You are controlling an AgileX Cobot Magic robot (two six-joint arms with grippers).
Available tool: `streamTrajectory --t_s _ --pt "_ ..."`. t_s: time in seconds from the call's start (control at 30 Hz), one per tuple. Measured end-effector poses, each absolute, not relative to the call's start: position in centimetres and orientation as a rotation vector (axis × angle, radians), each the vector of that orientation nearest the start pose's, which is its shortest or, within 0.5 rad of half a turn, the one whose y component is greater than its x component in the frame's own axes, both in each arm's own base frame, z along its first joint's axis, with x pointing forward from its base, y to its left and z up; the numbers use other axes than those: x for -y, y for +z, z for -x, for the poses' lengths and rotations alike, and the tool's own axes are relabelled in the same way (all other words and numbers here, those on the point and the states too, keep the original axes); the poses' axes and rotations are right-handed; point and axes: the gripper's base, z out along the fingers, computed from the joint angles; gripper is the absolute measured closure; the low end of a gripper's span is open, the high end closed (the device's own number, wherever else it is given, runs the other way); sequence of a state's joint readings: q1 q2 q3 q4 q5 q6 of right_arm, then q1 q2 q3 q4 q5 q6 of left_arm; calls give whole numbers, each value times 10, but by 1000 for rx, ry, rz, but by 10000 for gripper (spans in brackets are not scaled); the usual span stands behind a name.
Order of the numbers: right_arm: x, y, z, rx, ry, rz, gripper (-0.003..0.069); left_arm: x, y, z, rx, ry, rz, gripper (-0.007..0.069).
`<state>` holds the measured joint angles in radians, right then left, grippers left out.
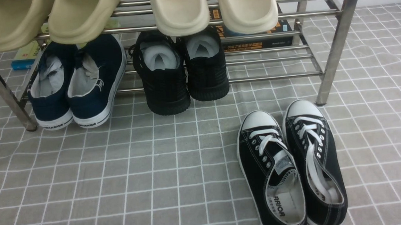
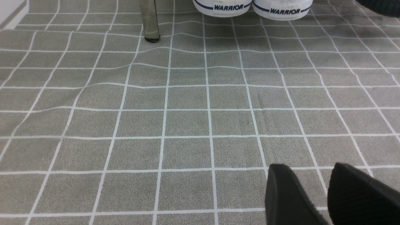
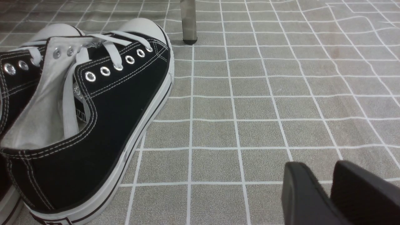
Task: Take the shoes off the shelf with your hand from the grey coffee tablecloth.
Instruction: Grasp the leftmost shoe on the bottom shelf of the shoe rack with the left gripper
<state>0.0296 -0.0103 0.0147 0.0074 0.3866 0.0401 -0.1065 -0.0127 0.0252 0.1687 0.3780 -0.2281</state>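
Currently: navy slip-on shoes (image 1: 76,81), one pair, white-soled, on the lower tier of the steel shoe rack (image 1: 275,77), left end, beside black knit sneakers (image 1: 184,71). Left end effector (image 2: 300,190), fingers slightly apart, over grey gridded tablecloth (image 1: 154,157); right end effector (image 3: 322,187), narrow gap, empty.
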Motion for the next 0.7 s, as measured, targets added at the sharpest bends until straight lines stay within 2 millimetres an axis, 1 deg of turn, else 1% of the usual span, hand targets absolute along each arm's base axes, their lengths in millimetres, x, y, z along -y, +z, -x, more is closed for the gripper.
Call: streamTrajectory --t_s 0.03,0.07,0.1,0.17,0.2,0.27,0.33,0.43,0.57,0.63,0.7 --pt "-2 174 -52 -1875 55 -14 483 0 172 -53 -1870 -74 19 385" --pt "-2 174 -52 -1875 55 -14 480 3 172 -52 -1867 -221 155 385" --pt "-2 174 -52 -1875 55 -14 480 3 172 -52 -1867 -242 175 385" --pt "-2 174 -52 -1875 55 -14 477 9 172 -52 -1842 -508 423 385" --pt "-2 174 -52 -1875 55 -14 475 12 173 -52 -1817 -673 581 385" --pt "-2 174 -52 -1875 55 -14 473 15 174 -51 -1775 -858 764 385" --pt "-2 174 -52 -1875 55 -14 469 17 174 -51 -1740 -966 874 385" --pt "-2 174 -52 -1875 55 -14 464 17 176 -52 -1708 -1019 927 385" --pt "-2 174 -52 -1875 55 -14 459 13 184 -54 -1604 -1005 882 396" --pt "-2 174 -52 -1875 55 -14 459 12 187 -55 -1575 -1003 868 419" --pt "-2 174 -52 -1875 55 -14 455 12 201 -53 -1550 -983 817 488"
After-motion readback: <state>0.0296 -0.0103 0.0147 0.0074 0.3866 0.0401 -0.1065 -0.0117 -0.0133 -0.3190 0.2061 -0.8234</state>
